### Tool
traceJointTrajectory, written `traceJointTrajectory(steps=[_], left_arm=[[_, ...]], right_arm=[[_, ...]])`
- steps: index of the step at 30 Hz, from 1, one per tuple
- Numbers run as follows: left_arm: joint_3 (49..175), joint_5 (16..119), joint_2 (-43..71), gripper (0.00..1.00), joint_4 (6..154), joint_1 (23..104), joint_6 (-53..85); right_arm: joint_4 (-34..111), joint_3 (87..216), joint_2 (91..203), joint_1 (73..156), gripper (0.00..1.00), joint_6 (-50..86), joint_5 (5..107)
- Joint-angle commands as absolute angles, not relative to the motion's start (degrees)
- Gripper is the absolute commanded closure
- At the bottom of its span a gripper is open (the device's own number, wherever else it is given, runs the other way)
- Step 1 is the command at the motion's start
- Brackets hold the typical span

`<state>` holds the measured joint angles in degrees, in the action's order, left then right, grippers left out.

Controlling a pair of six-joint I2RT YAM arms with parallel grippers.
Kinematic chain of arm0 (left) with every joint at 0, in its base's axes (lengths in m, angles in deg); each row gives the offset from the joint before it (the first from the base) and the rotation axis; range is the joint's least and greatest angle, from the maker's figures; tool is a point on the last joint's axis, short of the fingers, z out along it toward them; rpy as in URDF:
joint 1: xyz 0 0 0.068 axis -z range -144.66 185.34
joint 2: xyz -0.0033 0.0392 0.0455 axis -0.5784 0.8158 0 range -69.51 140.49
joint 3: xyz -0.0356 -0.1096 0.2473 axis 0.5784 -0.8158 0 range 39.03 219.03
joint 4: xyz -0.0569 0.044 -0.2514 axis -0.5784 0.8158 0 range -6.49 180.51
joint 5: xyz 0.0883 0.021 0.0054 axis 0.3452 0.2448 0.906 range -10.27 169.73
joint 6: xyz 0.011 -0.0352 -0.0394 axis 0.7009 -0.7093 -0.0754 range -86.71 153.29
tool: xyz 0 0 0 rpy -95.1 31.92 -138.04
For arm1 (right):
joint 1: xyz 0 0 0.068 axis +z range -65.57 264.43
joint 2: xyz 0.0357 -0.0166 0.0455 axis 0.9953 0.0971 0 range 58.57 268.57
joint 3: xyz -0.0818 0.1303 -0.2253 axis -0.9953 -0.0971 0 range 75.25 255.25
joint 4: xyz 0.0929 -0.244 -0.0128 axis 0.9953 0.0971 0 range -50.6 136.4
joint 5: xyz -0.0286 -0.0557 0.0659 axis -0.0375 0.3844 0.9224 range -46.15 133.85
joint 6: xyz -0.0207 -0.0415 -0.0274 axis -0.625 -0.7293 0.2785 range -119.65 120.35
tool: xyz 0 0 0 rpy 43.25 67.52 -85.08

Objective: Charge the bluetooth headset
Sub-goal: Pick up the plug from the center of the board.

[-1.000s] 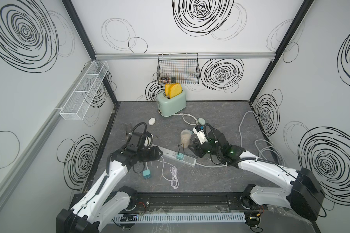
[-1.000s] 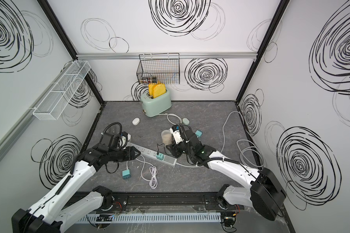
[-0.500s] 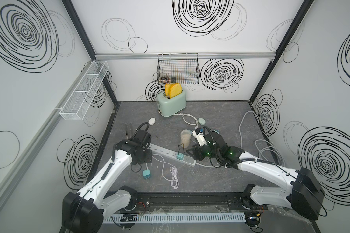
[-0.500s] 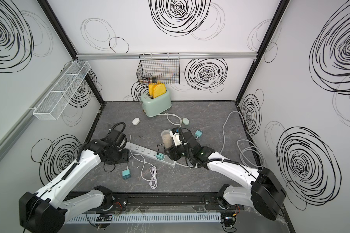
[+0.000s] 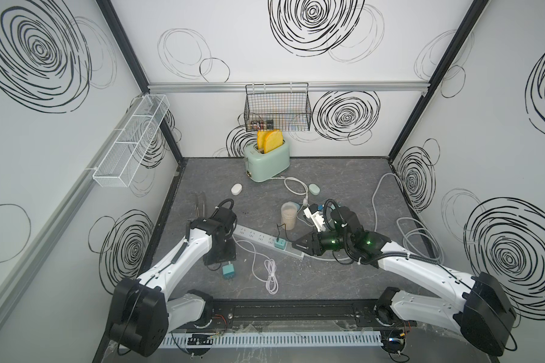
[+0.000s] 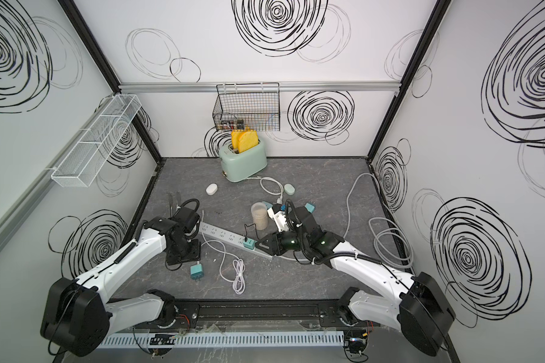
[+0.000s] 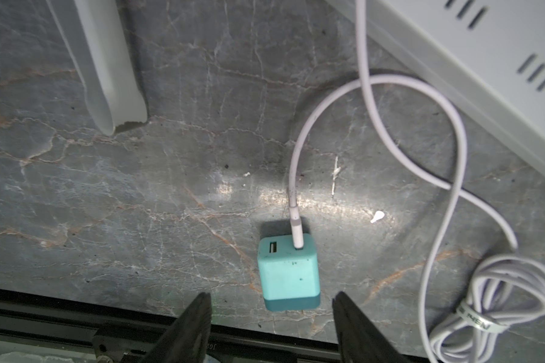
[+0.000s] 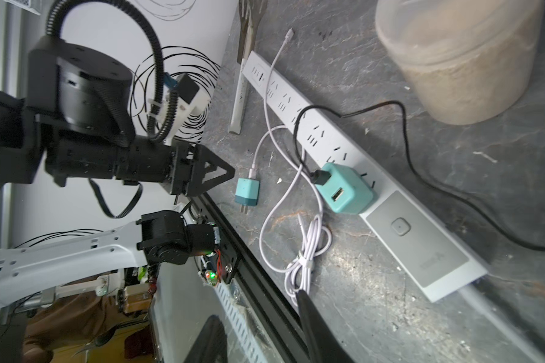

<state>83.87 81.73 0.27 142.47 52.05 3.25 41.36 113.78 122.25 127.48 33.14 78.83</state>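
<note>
Early on: left gripper (image 7: 271,297), jaws apart & empty, hangs over loose teal USB charger (image 7: 288,273) (lilac cable (image 7: 299,151) in it), not yet in power strip (image 5: 258,237); right gripper (image 8: 256,306) open, empty, by strip's end; headset, prob. white oval case (image 5: 236,189) near toaster (image 5: 267,162), unconnected.

Your left arm (image 5: 177,257) rises from its base and reaches forward, elbow bent. Its wrist folds over so that your left pincer (image 7: 271,297) points straight down. In the left wrist view the jaws stand well apart and grip nothing. Your right arm (image 5: 422,265) stretches out nearly level towards the middle, with the wrist turned inward. Your right pincer (image 5: 296,244) points sideways towards your left arm. In the right wrist view its two fingers (image 8: 313,327) have a clear gap between them, with nothing held.
</note>
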Motion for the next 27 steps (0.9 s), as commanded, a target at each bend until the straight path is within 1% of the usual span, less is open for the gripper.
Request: traceJointTrajectory(steps=[1,3,7,17,21,27], left_arm=[[83.09,81.13,1.19,0.36,141.63,51.92,2.53],[82.89,80.73,1.90,0.36,141.32,52.27,2.76],[82.46,79.62,3.94,0.37,140.62,53.01,3.58],[82.10,79.86,6.72,0.37,140.60,54.86,1.93],[81.66,80.35,8.15,0.39,140.21,55.26,1.56],[81.92,80.25,10.94,0.39,140.59,56.33,1.04]], right_arm=[[40.62,113.06,120.41,127.37,0.57,35.70,81.53],[40.63,112.96,120.10,127.31,0.56,35.47,81.05],[40.78,112.70,120.28,127.17,0.50,35.09,80.85],[40.59,112.57,118.94,126.10,0.50,35.08,82.15],[39.81,111.77,118.22,124.96,0.48,35.58,83.25],[40.79,112.16,117.43,122.64,0.48,35.20,85.13]])
